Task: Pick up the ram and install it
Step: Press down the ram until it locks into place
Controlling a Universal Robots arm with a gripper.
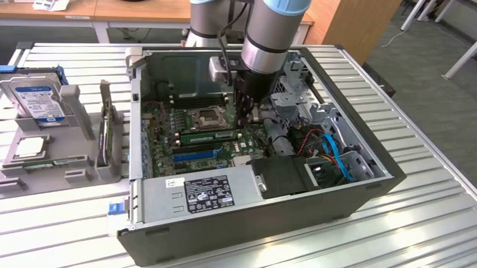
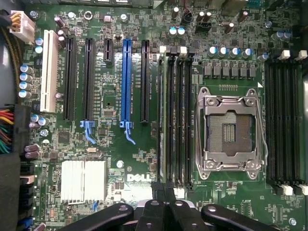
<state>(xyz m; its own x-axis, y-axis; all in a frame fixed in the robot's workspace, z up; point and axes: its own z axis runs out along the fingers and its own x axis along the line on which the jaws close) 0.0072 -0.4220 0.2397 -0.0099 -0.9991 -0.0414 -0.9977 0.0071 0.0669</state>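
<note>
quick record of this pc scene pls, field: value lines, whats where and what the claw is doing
computer case: open, on a slatted metal table
ram stick: upright in the outermost memory slot beside the cpu socket
cpu socket: no chip in it
claw: shut, at one end of the ram stick; contact unclear
hard drive: in a grey holder outside the case, at the exterior view's left
</note>
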